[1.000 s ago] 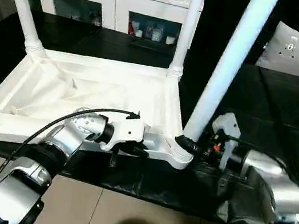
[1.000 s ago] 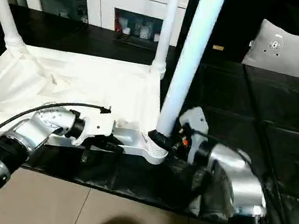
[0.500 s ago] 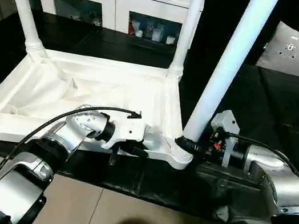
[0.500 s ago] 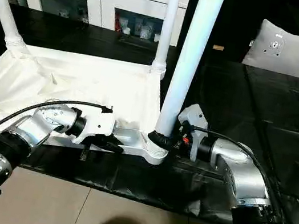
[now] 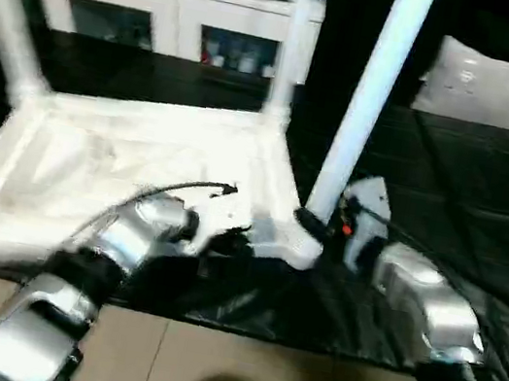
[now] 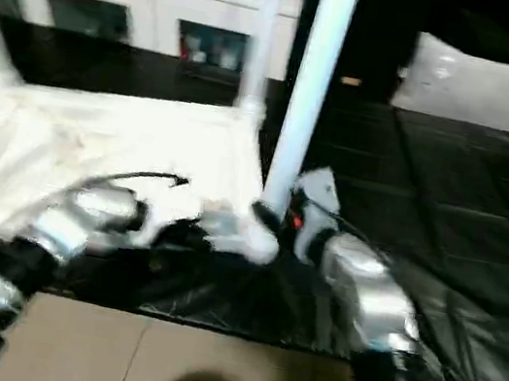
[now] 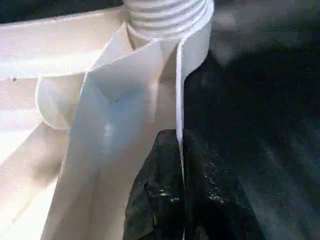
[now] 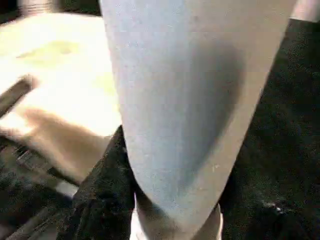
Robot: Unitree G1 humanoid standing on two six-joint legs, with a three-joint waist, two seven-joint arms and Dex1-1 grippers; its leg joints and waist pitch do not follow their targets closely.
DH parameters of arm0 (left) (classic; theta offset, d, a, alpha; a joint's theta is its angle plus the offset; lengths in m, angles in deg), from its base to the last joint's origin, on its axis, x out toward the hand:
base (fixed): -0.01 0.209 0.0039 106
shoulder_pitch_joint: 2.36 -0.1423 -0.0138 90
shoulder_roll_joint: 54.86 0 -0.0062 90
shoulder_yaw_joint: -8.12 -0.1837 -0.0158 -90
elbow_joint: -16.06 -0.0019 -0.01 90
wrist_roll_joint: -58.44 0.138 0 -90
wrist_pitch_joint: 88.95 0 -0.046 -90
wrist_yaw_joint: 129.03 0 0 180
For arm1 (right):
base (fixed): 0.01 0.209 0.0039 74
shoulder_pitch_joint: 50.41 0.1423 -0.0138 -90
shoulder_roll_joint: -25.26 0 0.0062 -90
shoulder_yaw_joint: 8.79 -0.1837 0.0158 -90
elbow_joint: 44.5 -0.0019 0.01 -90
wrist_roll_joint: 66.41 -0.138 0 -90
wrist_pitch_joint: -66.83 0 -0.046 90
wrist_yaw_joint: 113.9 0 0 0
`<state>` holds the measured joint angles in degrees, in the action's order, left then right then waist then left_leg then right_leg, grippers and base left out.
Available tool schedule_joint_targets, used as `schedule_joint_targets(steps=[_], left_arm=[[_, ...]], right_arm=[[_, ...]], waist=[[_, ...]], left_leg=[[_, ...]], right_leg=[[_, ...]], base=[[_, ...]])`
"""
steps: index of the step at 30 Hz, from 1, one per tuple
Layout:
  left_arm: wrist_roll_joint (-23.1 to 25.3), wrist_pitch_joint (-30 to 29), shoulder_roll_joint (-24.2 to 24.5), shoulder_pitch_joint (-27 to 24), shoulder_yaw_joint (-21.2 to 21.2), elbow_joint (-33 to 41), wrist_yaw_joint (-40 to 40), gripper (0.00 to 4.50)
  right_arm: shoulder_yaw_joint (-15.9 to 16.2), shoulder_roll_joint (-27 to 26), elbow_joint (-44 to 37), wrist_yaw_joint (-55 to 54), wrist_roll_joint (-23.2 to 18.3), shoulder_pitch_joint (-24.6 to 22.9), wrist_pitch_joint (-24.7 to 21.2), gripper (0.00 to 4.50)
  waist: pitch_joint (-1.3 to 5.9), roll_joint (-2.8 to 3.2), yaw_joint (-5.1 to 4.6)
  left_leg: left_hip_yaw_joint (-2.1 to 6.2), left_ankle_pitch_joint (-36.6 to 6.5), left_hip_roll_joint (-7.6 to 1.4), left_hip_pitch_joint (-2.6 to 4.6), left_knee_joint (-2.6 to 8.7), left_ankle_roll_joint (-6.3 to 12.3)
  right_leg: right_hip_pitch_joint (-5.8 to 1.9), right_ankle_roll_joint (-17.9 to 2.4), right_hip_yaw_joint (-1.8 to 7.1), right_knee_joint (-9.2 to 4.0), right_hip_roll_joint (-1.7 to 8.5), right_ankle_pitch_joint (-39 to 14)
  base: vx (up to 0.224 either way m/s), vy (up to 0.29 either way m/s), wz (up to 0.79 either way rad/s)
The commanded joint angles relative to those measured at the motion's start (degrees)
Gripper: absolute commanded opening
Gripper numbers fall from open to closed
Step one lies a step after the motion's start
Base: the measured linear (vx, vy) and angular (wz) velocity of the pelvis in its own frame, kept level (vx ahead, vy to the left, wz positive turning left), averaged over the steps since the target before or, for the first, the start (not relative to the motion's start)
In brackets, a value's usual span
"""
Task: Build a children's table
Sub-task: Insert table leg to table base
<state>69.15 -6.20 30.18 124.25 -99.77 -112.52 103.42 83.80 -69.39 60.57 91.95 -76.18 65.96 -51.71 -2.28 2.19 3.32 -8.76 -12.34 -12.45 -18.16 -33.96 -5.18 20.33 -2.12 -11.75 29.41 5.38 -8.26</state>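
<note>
Two grippers clamped: left gripper (image 7: 180,200) on tabletop (image 5: 125,143) rim, right gripper (image 5: 312,225) apparently round leg (image 5: 365,97) base.

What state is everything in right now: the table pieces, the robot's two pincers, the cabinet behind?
Tabletop: upside down on the black surface, ribbed side up.
Near right leg: upright in its corner socket.
Far right leg: standing in its socket.
Far left leg: standing in its socket.
Left pincer: shut on the tabletop's rim.
Right pincer: shut on the near right leg's base.
Cabinet: glass doors closed, clutter on top.
</note>
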Motion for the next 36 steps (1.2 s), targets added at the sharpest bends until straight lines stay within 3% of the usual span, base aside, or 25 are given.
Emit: schedule_joint_targets(steps=[1,2,3,4,5,6,7,8,9,10,11,12,13,14,15,17,22,24,26,27,29,32,35,36], left_arm=[[-0.3,-1.7,-6.0,0.2,-2.4,3.2,-3.6,0.0],[-0.1,-1.7,-6.6,0.4,-2.5,3.2,-4.3,0.0],[0.2,-2.3,-7.2,0.4,-2.7,3.6,-5.2,0.0],[0.2,-2.3,-7.3,0.4,-2.7,3.6,-5.2,0.0],[1.4,-2.5,-6.9,0.6,-2.9,3.6,-6.8,0.0],[1.6,-2.5,-6.6,0.6,-2.9,3.6,-6.9,0.0],[2.4,-2.3,-5.7,0.6,-3.1,3.6,-7.4,0.0],[2.7,-2.3,-5.3,0.6,-3.1,3.6,-7.4,0.0],[3.0,-2.1,-4.8,0.6,-3.2,3.5,-7.4,0.0],[3.4,-2.2,-4.4,0.5,-3.3,3.5,-7.6,0.0],[3.9,-2.3,-3.9,0.4,-3.4,3.4,-8.1,0.0],[4.6,-2.6,-3.6,0.3,-3.5,3.4,-8.6,0.0],[4.8,-2.7,-3.5,0.3,-3.6,3.4,-8.9,0.0],[5.1,-2.8,-3.4,0.3,-3.7,3.4,-9.1,0.0],[5.2,-3.1,-3.3,0.1,-3.9,3.7,-9.5,0.0],[5.2,-3.3,-3.2,-0.1,-4.1,4.2,-9.8,0.0],[4.7,-2.9,-2.9,-0.5,-3.7,4.6,-9.9,0.0],[4.3,-2.6,-2.5,-0.5,-3.3,4.4,-9.8,0.0],[4.1,-2.2,-2.1,-0.4,-3.1,4.2,-9.7,0.0],[3.6,-1.5,-1.1,-0.5,-3.0,4.0,-9.0,0.0],[3.5,-1.0,-0.4,-0.7,-2.9,3.8,-8.5,0.0],[3.4,-0.8,0.2,-0.8,-2.9,3.6,-8.3,0.0],[3.3,-0.9,0.4,-1.0,-2.8,3.6,-8.1,0.0],[3.2,-0.8,0.6,-1.0,-2.8,3.5,-7.8,0.0]], right_arm=[[-0.5,-2.2,6.3,-6.5,1.1,0.7,-2.4,1.87],[-0.7,-2.5,6.7,-7.1,1.1,0.9,-2.3,1.87],[-0.9,-2.9,7.1,-8.1,1.2,1.3,-2.5,1.87],[-1.0,-2.9,7.1,-8.2,1.2,1.3,-2.5,1.87],[-1.5,-3.7,6.8,-9.0,1.2,1.4,-3.3,1.87],[-1.6,-3.9,6.8,-9.0,1.2,1.5,-3.3,1.87],[-1.8,-4.2,6.7,-8.9,1.2,1.4,-3.2,1.87],[-1.8,-4.3,6.6,-8.7,1.2,1.4,-3.1,1.87],[-1.9,-4.3,6.6,-8.7,1.1,1.4,-3.0,1.87],[-1.9,-4.3,6.6,-8.8,1.1,1.4,-2.8,1.87],[-1.8,-4.4,6.6,-8.7,1.1,1.3,-2.7,1.87],[-1.8,-4.5,6.8,-8.7,1.3,1.4,-2.4,1.87],[-1.8,-4.6,6.9,-8.8,1.4,1.5,-2.3,1.87],[-1.7,-4.5,7.1,-8.6,1.5,1.5,-2.0,1.87],[-1.4,-4.5,7.4,-8.4,1.5,1.6,-1.6,1.87],[-0.3,-4.3,7.8,-7.3,2.3,1.8,0.1,1.87],[-0.5,-4.0,8.9,-6.2,2.6,2.0,3.4,1.87],[-1.0,-3.8,9.0,-5.3,2.1,2.0,4.4,2.43],[-1.2,-3.5,9.0,-4.6,1.8,1.9,5.2,2.43],[-1.2,-2.2,8.7,-3.1,2.0,1.2,6.4,2.43],[-1.0,-0.9,8.1,-1.5,2.2,0.4,7.9,2.43],[-1.3,0.2,6.7,1.0,1.7,-0.8,9.9,2.43],[-1.7,1.2,5.8,3.2,0.9,-1.5,11.0,2.74],[-1.9,2.0,5.3,4.4,0.7,-1.9,11.9,2.85]], waist=[[1.81,0.62,-0.52],[1.68,0.92,-0.1],[1.43,-1.03,-0.9],[0.69,-2.66,-0.35],[0.99,-2.63,-0.86],[1.27,-2.11,-1.15],[2.46,-0.71,-1.21],[1.9,-0.85,-1.79],[2.55,0.54,-1.65],[2.25,0.1,-1.54],[2.13,-0.6,-1.72],[1.86,-1.13,-1.45],[2.06,-1.35,-1.55],[2.14,-0.96,-1.48],[2.31,-0.68,-1.5],[2.46,-0.75,-1.53],[2.75,-0.97,-1.15],[2.73,-1.08,-0.98],[2.9,-1.19,-0.81],[3.14,-1.24,-0.48],[3.18,-1.22,-0.33],[3.5,-1.21,0.26],[3.35,-1.32,0.41],[3.34,-0.99,0.49]], left_leg=[[3.1,-37.8,-6.54,-1.21,9.11,0.7],[3.04,-40.8,-7.14,-0.96,9.83,-0.11],[1.34,-41.4,-3.73,1.11,8.1,-1.36],[-0.65,-29.8,2.41,4.74,1.52,-0.8],[-0.78,-20.7,3.3,3.44,-0.49,1.78],[-0.39,-19.8,2.43,2.29,0.3,2.24],[1.01,-19.9,0.68,0.17,2.05,1.77],[1.93,-22.4,-0.79,-0.86,3.29,1.61],[3.28,-26.8,-3.53,-2.01,5.3,1.8],[2.55,-28.6,-2.92,-0.16,5.42,0.86],[1.96,-26.8,-1.32,0.35,4.67,0.32],[1.19,-20.1,0.54,-0.43,3.84,0.64],[1.27,-18.8,0.28,-1.02,3.95,0.88],[1.49,-18.4,-0.12,-1.16,4.19,0.82],[1.5,-18.4,-0.58,-0.87,4.37,0.77],[1.58,-18.8,-0.97,-1.04,4.8,0.51],[1.05,-14.9,-1.03,-1.12,4.82,1.14],[0.85,-13.6,-0.94,-1.12,4.73,1.68],[0.8,-12.0,-0.85,-1.25,4.64,2.02],[0.76,-9.5,-0.94,-1.53,4.61,2.48],[0.72,-8.5,-1.01,-1.55,4.57,2.78],[0.6,-4.5,-1.31,-1.84,4.25,3.85],[0.39,-5.2,-1.15,-1.86,4.21,4.05],[0.31,-5.9,-1.03,-1.88,4.17,3.93]], right_leg=[[-3.63,1.1,4.32,1.76,3.26,-22.9],[-3.37,-0.6,5.71,3.83,3.5,-18.4],[-1.02,-2.2,6.56,0.59,3.62,-21.6],[3.7,3.1,3.49,-7.26,4.37,-48.2],[2.22,6.5,2.12,-8.09,5.82,-55.8],[0.7,7.7,1.08,-8.18,5.84,-54.5],[-2.01,9.3,0.13,-6.68,5.13,-45.4],[-2.51,8.9,0.28,-5.82,5.12,-41.6],[-3.71,5.6,2.67,-2.17,5.02,-31.5],[-1.52,2.2,3.9,-2.92,5.15,-28.4],[-0.67,1.2,3.66,-3.85,5.35,-30.3],[-0.93,1.3,2.86,-4.42,5.24,-36.2],[-1.47,1.9,2.77,-4.35,5.27,-36.1],[-1.63,2.0,2.81,-4.16,5.36,-35.3],[-1.2,1.4,3.22,-4.05,5.22,-32.6],[-1.35,-0.6,3.71,-3.18,5.14,-28.4],[-1.46,-3.7,4.59,-2.32,5.27,-23.3],[-1.43,-3.8,4.61,-2.37,5.22,-23.9],[-1.56,-3.6,4.64,-2.34,5.27,-24.2],[-1.77,-3.8,4.74,-1.93,5.16,-21.8],[-1.7,-4.2,4.75,-1.77,5.11,-20.6],[-1.68,-6.4,5.06,-0.64,5.02,-14.3],[-1.63,-7.2,5.19,-0.64,5.04,-14.6],[-1.7,-6.9,5.2,-0.78,4.97,-15.3]], base=[[-0.061,0.044,-0.01],[0.0,0.0,0.0],[0.0,0.0,0.0],[0.0,0.0,0.0],[0.0,0.0,0.0],[0.0,0.0,0.0],[0.081,0.037,-0.26],[0.096,0.036,-0.11],[0.096,0.036,-0.11],[0.0,0.0,0.0],[0.029,-0.013,0.19],[0.0,0.0,0.0],[0.0,0.0,0.0],[0.0,0.0,0.0],[0.0,0.0,0.0],[0.0,0.0,0.0],[0.01,0.005,0.0],[0.0,0.0,0.0],[0.0,0.0,0.0],[0.0,0.0,0.0],[0.0,0.0,0.0],[0.0,0.0,0.0],[0.0,0.0,0.0],[0.0,0.0,0.0]])
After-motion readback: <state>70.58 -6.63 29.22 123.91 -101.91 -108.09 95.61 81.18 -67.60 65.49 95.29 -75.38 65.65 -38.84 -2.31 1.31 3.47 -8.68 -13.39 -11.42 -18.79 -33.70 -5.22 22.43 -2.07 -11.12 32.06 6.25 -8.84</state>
